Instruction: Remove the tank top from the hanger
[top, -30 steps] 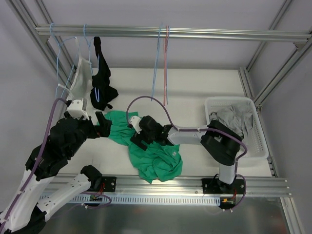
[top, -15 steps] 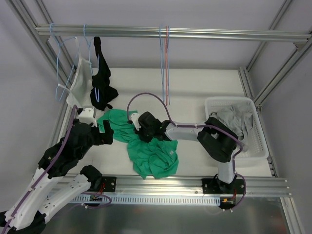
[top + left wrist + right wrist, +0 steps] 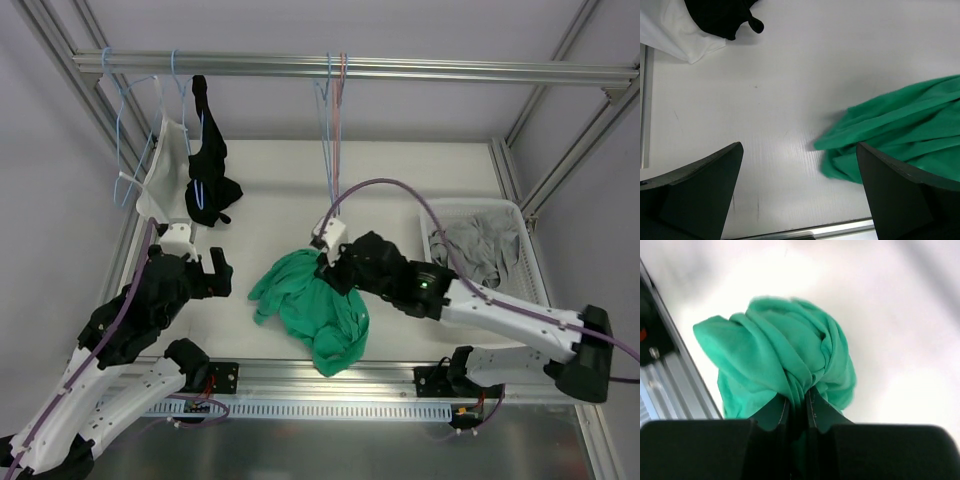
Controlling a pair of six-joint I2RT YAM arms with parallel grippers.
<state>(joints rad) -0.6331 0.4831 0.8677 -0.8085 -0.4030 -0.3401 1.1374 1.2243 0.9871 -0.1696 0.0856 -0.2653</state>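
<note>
We look down on a white table [image 3: 400,180] inside a frame of aluminium bars. Nearest us, the left gripper [image 3: 799,146] hovers over the table's left side with its fingers wide apart and nothing between them. A green edge of the tank top [image 3: 310,305] lies just beside its right finger. The right gripper [image 3: 797,400] has its fingers pressed together on a twisted fold of the tank top. The rest of the cloth hangs from it in a loose bunch over the front middle of the table. From the overhead view we cannot tell whether its lower end touches the surface.

To the right a white basket [image 3: 530,270] holds a grey cloth [image 3: 480,250]. Farther back, a blue hanger [image 3: 326,130] and a pink hanger [image 3: 342,130] hang side by side from the rail [image 3: 400,68], well apart from the tank top. At the far left, a white garment [image 3: 165,170] and a black garment [image 3: 207,160] hang from the same rail.
</note>
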